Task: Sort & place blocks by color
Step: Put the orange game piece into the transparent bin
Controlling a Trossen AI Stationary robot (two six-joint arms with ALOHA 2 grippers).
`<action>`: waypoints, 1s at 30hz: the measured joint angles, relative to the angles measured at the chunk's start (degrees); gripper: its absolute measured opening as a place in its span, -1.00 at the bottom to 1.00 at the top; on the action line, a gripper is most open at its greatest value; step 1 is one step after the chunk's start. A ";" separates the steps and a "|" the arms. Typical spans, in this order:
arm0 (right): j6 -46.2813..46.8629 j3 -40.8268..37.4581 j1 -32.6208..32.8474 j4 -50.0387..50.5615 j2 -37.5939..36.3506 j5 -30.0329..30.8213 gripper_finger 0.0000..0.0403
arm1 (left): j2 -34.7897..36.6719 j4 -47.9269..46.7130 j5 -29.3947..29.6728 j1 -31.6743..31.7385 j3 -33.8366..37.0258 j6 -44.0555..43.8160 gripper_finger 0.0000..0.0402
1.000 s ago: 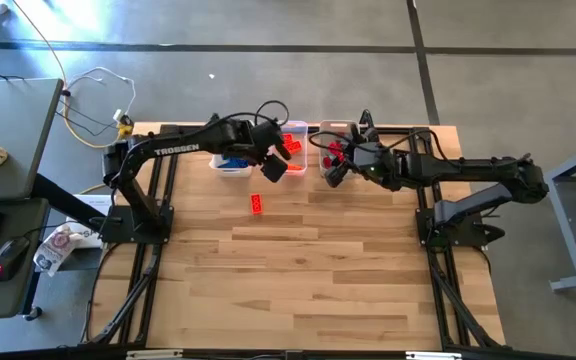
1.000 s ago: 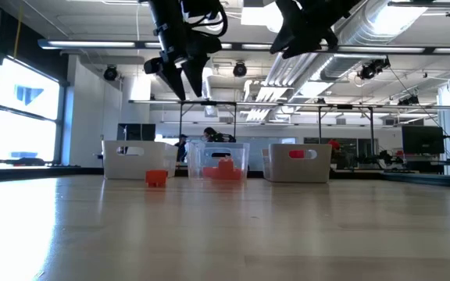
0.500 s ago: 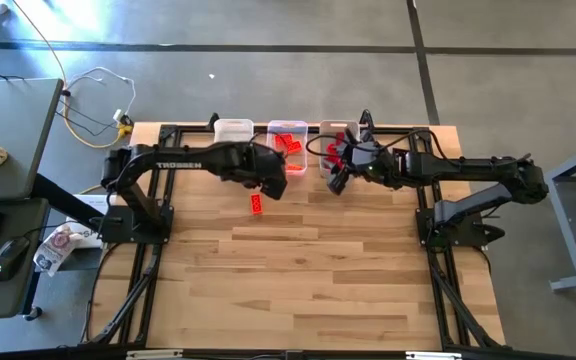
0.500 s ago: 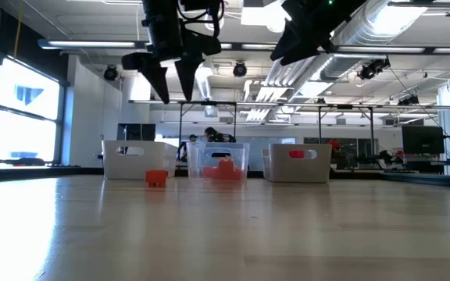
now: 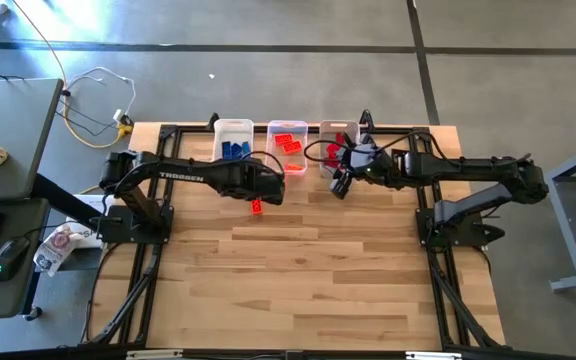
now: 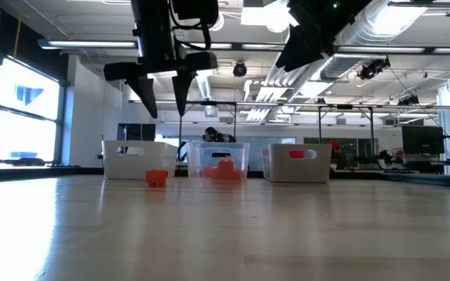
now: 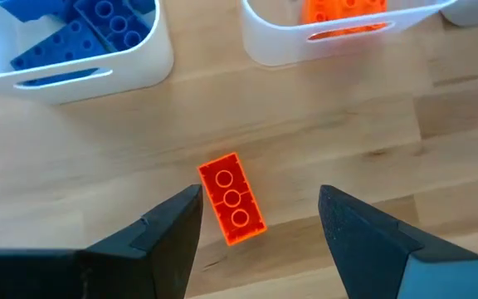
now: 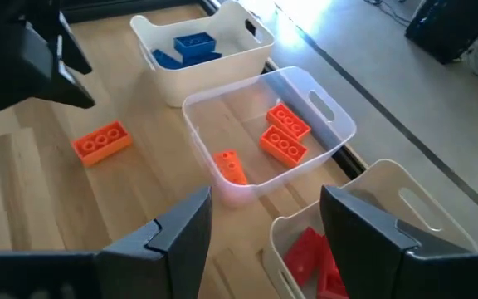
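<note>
One orange block (image 7: 232, 199) lies flat on the wooden table (image 5: 308, 260), in front of the bins. My left gripper (image 7: 260, 223) hangs open above it, pointing steeply down, its fingers apart to either side of the block's near end and clear of it (image 6: 165, 115). Three bins stand in a row at the far edge. The left bin (image 5: 233, 148) holds blue blocks, the middle clear bin (image 5: 288, 145) orange ones, and the right bin (image 5: 340, 138) red ones. My right gripper (image 8: 264, 224) is open with nothing between its fingers, raised beside the red bin (image 5: 340, 182).
The table's dark metal frame (image 5: 158, 240) runs along both sides by the arm bases. A desk with a keyboard and mouse (image 5: 3, 255) stands off the table's left. The wood in front of the lone block is bare boards (image 5: 308, 290).
My left gripper has swung from over the gap between the blue bin and the middle bin toward the table's near edge and down, and it now hangs over the lone orange block. It has rolled about its own axis on the way, and its fingers have stayed apart. The block has not moved.
</note>
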State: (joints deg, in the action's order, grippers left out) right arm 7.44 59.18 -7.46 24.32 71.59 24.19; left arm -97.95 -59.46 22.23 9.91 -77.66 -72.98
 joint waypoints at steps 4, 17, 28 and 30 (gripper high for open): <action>0.00 0.00 0.00 0.04 0.00 -0.90 0.05 | -0.37 0.31 3.13 -1.52 0.14 -2.98 0.13; 0.00 0.00 0.00 0.76 0.00 -3.33 0.05 | -5.99 1.05 5.54 -4.37 0.17 -9.85 0.13; 0.00 0.00 0.00 2.79 0.02 -3.64 0.05 | -11.96 1.94 2.23 -4.12 0.17 -13.93 0.13; 0.02 0.00 0.00 3.39 0.02 -3.64 0.05 | -12.61 2.11 2.03 -3.96 0.17 -14.11 0.13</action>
State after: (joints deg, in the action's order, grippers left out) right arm 7.46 59.18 -7.46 27.70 71.61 20.56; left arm -110.56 -57.35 24.26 5.96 -77.49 -87.09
